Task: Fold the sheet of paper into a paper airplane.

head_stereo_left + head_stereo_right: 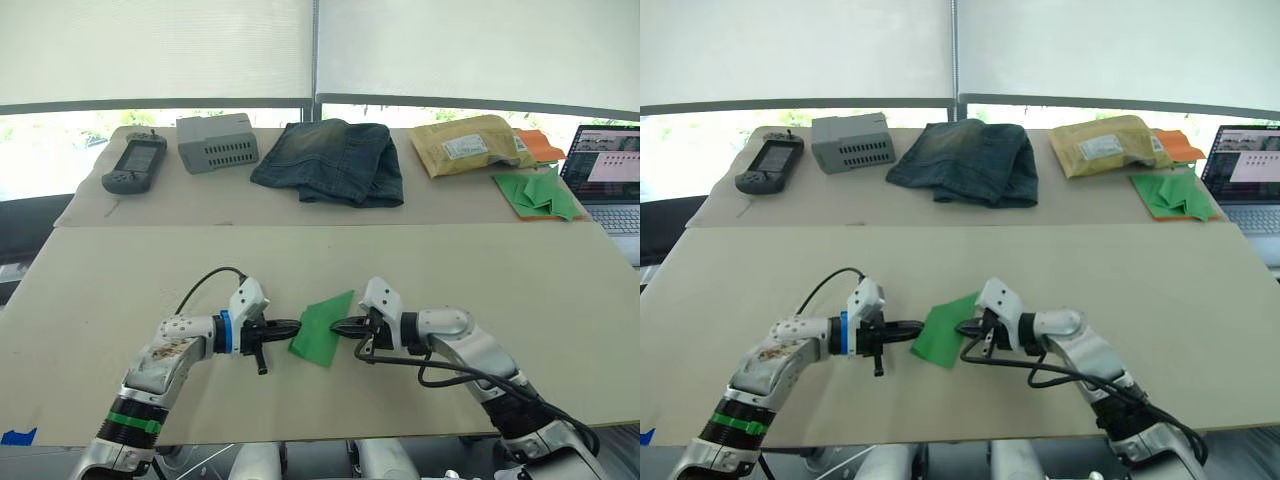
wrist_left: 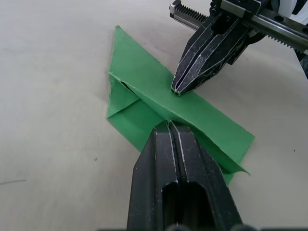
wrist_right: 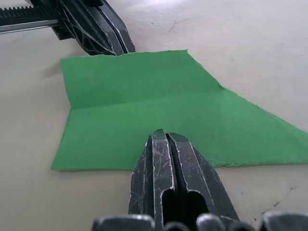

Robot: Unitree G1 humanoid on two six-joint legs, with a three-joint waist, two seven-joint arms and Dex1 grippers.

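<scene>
A bright green paper sheet (image 1: 322, 328), already folded into a pointed wedge with sharp creases, lies near the front middle of the pale beige worktop (image 1: 480, 270), between the two grippers. One corner tapers to a point toward the far right, and the opposite end is blunt and nearer the robot.

The left gripper (image 1: 292, 325) reaches in from the left, its two black fingers (image 2: 179, 159) pressed together with no gap, their tips resting on the near edge of the folded paper where a crease runs across it. The right gripper (image 1: 338, 326) comes in from the right, its fingers (image 3: 168, 159) likewise pressed flat against each other, tips touching down on the paper's upper surface beside the long central fold. From the wrist views I cannot tell whether either pair has paper pinched between them or merely bears on top of it.

Along the far edge of the worktop sit a dark handheld device (image 1: 134, 164), a grey vented box (image 1: 217, 142), a folded pair of dark blue jeans (image 1: 330, 160), a yellow-brown padded envelope (image 1: 472, 143) with an orange sheet (image 1: 541, 145) just beside it, a heap of green paper pieces (image 1: 537, 192), and an open laptop (image 1: 610, 172) at the right edge.
</scene>
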